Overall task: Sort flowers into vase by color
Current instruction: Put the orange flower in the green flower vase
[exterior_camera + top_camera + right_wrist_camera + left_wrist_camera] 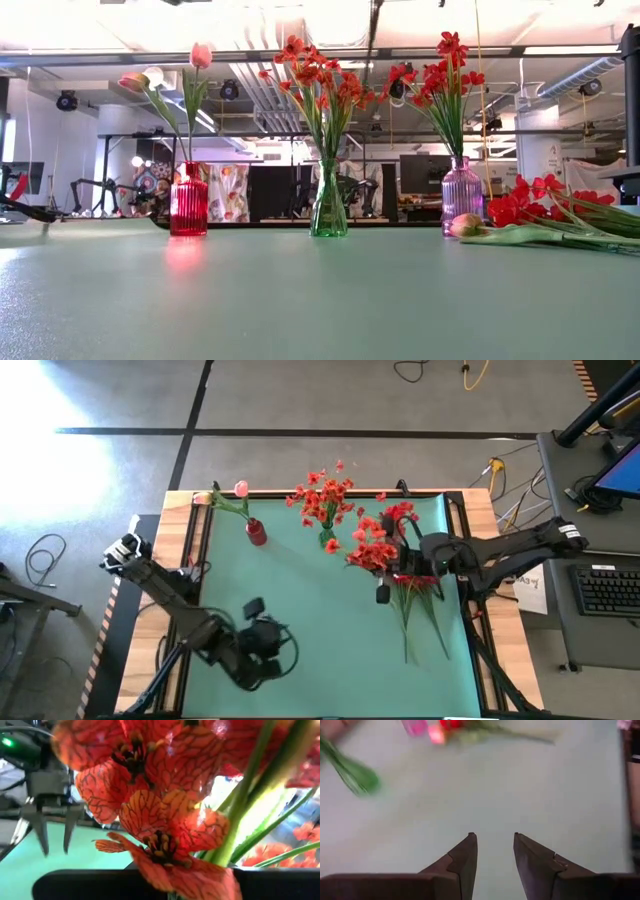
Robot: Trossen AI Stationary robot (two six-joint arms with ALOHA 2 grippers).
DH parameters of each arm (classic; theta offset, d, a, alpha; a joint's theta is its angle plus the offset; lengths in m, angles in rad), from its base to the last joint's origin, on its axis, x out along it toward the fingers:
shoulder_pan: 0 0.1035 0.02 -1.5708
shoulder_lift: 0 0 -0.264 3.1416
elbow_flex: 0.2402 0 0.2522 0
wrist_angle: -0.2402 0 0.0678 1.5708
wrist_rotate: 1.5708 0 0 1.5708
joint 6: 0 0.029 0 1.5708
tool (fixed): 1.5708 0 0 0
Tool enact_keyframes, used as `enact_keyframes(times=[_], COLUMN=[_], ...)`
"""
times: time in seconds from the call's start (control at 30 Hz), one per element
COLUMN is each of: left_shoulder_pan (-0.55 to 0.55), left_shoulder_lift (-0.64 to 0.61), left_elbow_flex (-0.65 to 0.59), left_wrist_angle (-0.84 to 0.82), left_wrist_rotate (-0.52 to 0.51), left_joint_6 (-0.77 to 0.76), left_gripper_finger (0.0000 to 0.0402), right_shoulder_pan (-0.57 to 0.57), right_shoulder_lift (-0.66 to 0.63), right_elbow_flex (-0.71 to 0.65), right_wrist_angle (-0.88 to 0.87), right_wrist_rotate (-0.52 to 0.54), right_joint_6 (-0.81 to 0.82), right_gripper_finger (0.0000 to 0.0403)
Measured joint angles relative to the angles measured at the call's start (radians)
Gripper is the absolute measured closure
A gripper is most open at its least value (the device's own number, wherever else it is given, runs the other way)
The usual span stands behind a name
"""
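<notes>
Three vases stand near the mat's far edge. The red vase (256,533) (188,200) holds pink tulip buds, the green vase (328,540) (328,205) holds orange-red flowers, and the purple vase (461,190) holds deep red ones. More flowers (420,600) (545,228) lie flat on the mat's right side. My right gripper (390,574) hovers beside the purple vase with an orange-red flower (150,805) (370,553). My left gripper (252,607) (495,837) is open above the bare mat at the near left. My right gripper has the orange-red flower by its green stem (226,847). The blossoms and the gripper's own body hide the fingers, so the kind of hold does not show. The flower is lifted clear of the mat, and its blossom cluster fills the wrist view.
The green mat (330,650) has free room across its middle and near side. Wooden table edges and black rails (190,550) frame the mat. A desk with a keyboard (610,590) stands to the right, and cables lie on the floor beyond the far edge.
</notes>
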Motion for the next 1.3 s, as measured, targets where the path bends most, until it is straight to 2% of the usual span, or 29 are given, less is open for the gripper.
enact_keyframes(times=[0.13,0.23,0.37,0.47,0.53,0.7,0.83,0.93,1.1,1.23,1.3], left_shoulder_pan=[0.097,0.178,0.274,0.319,0.337,0.372,0.384,0.39,0.39,0.394,0.413], left_shoulder_lift=[0.028,0.044,0.043,0.031,0.025,0.023,0.026,0.026,0.028,0.03,0.03], left_elbow_flex=[-0.017,-0.069,-0.199,-0.315,-0.394,-0.577,-0.684,-0.724,-0.741,-0.732,-0.732], left_wrist_angle=[0.09,0.17,0.377,0.606,0.803,1.327,1.591,1.687,1.702,1.692,1.692], left_wrist_rotate=[-0.098,-0.144,-0.181,-0.185,-0.157,0.058,0.076,0.067,0.058,-0.062,-0.067], left_joint_6=[0.201,0.296,0.389,0.479,0.572,0.752,0.817,0.843,0.848,0.827,0.83], left_gripper_finger=[0.0287,0.0288,0.0288,0.0288,0.0288,0.0288,0.0288,0.0288,0.0288,0.0287,0.0285], right_shoulder_pan=[-0.001,-0.02,-0.073,-0.12,-0.148,-0.177,-0.176,-0.174,-0.172,-0.172,-0.172], right_shoulder_lift=[-0.004,0.003,0.02,0.029,0.032,0.036,0.036,0.036,0.039,0.05,0.056], right_elbow_flex=[-0.112,-0.148,-0.163,-0.166,-0.166,-0.168,-0.168,-0.168,-0.168,-0.168,-0.168], right_wrist_angle=[0.217,0.3,0.337,0.346,0.346,0.332,0.307,0.294,0.293,0.302,0.312], right_wrist_rotate=[0.046,0.087,0.105,0.098,0.074,-0.009,-0.012,-0.026,-0.031,-0.03,-0.03], right_joint_6=[-0.095,-0.152,-0.174,-0.152,-0.131,-0.073,-0.044,0.008,0.047,0.048,0.041], right_gripper_finger=[0.039,0.039,0.039,0.039,0.039,0.039,0.039,0.039,0.039,0.039,0.039])
